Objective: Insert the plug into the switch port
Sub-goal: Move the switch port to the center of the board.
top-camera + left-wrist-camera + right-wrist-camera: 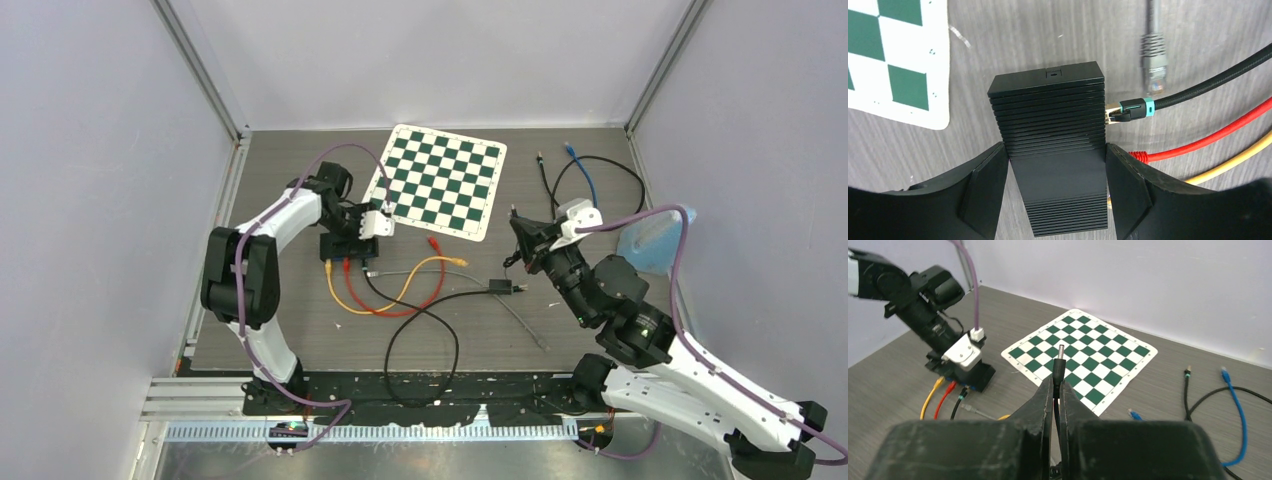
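One small black barrel plug (1059, 366), judged rigid, light and best gripped at its sleeve, was held so between the clenched jaws of the right gripper (1055, 389), tip projecting ahead. One black ribbed plastic switch box (1048, 115) was clamped between the jaws of the left gripper (1056, 167), ports to their right.

A green-and-white chessboard mat (441, 182) is lying askew at the far middle of the table (290, 335). A blue cable (585, 178) and a black cable (543, 178) are curling near the far right corner. A red cable (380, 312) and a yellow cable (332, 290) are looping together nearer the front.
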{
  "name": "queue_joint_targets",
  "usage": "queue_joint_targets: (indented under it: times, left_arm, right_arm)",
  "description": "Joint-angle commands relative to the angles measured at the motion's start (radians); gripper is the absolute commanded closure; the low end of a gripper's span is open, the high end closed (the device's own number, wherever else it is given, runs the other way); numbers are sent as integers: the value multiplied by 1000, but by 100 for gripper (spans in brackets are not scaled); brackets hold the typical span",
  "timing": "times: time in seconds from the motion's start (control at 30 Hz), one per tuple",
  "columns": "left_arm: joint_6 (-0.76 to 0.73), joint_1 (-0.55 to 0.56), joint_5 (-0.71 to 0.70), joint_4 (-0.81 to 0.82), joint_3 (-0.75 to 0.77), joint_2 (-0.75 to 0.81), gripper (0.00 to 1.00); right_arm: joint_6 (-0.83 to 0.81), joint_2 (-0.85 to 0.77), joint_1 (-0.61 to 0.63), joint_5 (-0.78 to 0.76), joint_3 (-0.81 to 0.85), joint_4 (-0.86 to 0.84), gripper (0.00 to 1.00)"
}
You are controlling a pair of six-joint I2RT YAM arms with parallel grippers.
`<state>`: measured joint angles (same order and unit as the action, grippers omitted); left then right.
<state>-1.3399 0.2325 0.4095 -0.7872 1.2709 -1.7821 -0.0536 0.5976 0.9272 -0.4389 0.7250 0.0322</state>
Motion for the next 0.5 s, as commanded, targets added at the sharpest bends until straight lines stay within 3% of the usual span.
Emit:
queue_joint_targets:
  times: [0.0,0.2,0.47]
  left_arm:
    - [-86,45,14,-60,-17,15,38]
    - [-88,94,-28,-55,-31,15,36]
    - [-59,111,-83,-40,-41,27,31]
  right_arm:
    - [33,-15,-2,-106,87,80,95]
    - [-20,-33,-4,-131,93,75,95]
    - [28,-92,-4,-102,47,91,95]
